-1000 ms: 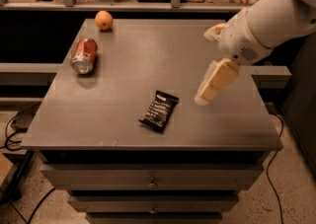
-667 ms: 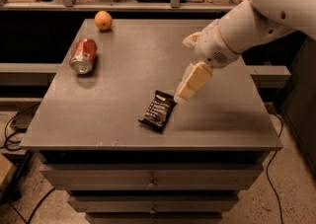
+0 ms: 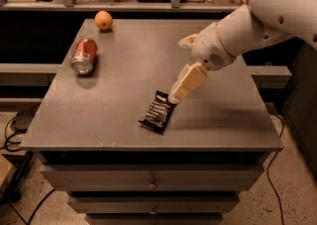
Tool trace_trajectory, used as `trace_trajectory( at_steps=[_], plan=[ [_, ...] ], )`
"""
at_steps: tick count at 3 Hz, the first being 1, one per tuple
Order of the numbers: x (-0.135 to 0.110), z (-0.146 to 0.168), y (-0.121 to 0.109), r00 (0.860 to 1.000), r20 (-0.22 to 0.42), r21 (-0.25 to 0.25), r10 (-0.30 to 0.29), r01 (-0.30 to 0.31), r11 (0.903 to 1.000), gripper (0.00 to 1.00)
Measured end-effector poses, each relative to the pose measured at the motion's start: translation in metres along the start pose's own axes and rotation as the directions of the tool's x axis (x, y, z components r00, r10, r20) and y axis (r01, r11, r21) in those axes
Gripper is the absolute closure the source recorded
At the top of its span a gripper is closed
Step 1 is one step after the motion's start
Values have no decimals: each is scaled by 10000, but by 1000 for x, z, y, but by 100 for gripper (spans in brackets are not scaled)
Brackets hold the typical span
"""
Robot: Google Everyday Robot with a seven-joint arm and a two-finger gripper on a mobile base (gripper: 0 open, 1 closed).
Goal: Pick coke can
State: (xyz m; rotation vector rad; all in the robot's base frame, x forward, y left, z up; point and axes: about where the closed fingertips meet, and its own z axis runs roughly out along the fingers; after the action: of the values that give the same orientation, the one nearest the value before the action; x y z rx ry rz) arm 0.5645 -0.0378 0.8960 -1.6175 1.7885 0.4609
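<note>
The coke can (image 3: 83, 55), red with a silver top, lies on its side near the left edge of the grey table (image 3: 124, 80). My gripper (image 3: 179, 72) hangs over the middle of the table, well to the right of the can and apart from it. It is open and empty. Its lower cream finger (image 3: 188, 82) points down-left, with its tip just above the top end of the black snack wrapper (image 3: 157, 111).
A round orange fruit (image 3: 103, 20) sits at the table's back left, behind the can. The white arm (image 3: 267, 18) reaches in from the upper right. The table has drawers (image 3: 151, 182) below its front edge. Cables lie on the floor at the left.
The arm and gripper have moved left and a little toward the front, from the table's right side to above the snack wrapper. The can, fruit and wrapper have not moved.
</note>
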Motion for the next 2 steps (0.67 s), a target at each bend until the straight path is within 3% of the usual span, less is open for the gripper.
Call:
trace_trajectory(
  at_steps=[1, 2],
  plan=[
    [-32, 18, -5, 9943, 1056, -212, 115, -93, 9997, 0],
    [-74, 62, -14, 9807, 1954, -885, 42, 134, 9960, 0]
  ],
)
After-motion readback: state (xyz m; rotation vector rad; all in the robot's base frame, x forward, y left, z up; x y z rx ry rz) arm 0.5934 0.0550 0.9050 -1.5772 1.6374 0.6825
